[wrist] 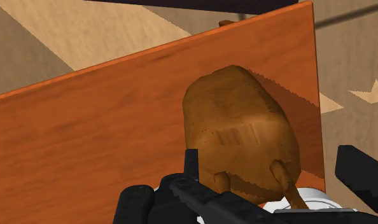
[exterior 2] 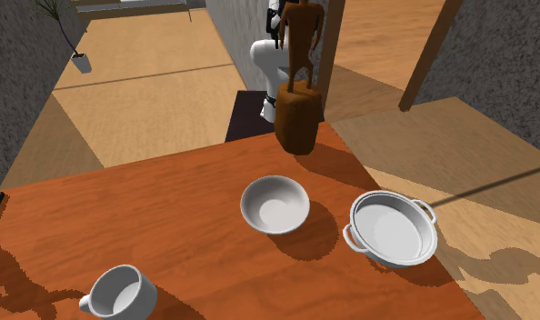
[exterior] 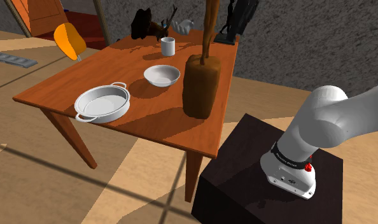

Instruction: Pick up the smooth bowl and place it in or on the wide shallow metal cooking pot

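Note:
The smooth white bowl [exterior: 161,76] [exterior 2: 275,205] stands upright and empty near the middle of the wooden table [exterior: 67,83]. To the shoulder view's left of it, near the table's edge, sits the wide shallow metal pot [exterior: 102,104] [exterior 2: 392,229] with two loop handles, also empty. In the wrist view my gripper [wrist: 245,184] hangs above the table with its black fingers [wrist: 363,179] standing apart and the brown figure's thick block in view between them. It looks down on the brown wooden figure [wrist: 238,130]. The white arm [exterior: 321,127] rises from the dark stand [exterior: 270,172].
A tall brown figure on a thick block [exterior: 201,86] [exterior 2: 295,114] stands between the stand and the bowl. A white mug [exterior: 168,46] [exterior 2: 119,293] sits beyond the bowl. Dark figurines [exterior: 153,25] crowd the table's far end. An orange object [exterior: 69,39] stands off the table's far corner.

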Action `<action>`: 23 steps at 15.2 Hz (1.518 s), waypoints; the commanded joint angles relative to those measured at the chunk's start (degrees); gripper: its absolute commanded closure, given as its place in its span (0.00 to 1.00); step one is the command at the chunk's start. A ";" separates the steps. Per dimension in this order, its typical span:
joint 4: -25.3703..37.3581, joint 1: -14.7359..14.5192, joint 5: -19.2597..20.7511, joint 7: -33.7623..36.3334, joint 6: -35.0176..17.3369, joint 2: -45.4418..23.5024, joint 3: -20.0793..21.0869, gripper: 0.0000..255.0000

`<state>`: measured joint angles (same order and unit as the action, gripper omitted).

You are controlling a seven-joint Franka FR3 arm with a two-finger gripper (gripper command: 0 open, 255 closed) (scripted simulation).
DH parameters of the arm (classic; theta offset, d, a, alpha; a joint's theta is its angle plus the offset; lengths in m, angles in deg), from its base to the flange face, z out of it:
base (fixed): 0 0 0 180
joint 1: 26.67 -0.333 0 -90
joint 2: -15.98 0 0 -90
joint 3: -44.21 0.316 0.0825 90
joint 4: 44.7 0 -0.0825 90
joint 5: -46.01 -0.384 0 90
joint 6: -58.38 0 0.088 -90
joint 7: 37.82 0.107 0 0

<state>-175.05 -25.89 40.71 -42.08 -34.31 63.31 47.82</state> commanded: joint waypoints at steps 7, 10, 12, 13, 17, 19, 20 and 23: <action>0.60 0.44 -1.71 -5.01 -8.08 -10.12 -5.29 0.00; 1.97 0.37 -3.23 -7.78 -11.52 -15.87 -7.84 0.00; 3.28 0.23 -4.53 -9.75 -13.52 -19.92 -9.51 0.00; 4.05 0.15 -5.28 -10.78 -14.42 -22.01 -10.32 0.00; 7.96 -0.22 -8.98 -15.15 -17.24 -30.70 -13.39 0.00; 10.40 -0.36 -11.23 -17.46 -18.14 -35.24 -14.78 0.00; 11.74 -0.35 -12.45 -18.64 -18.45 -37.55 -15.37 0.00; 16.27 -0.13 -16.40 -22.13 -18.81 -44.68 -16.91 0.00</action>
<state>-159.22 -25.86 24.24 -63.06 -62.84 21.72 31.17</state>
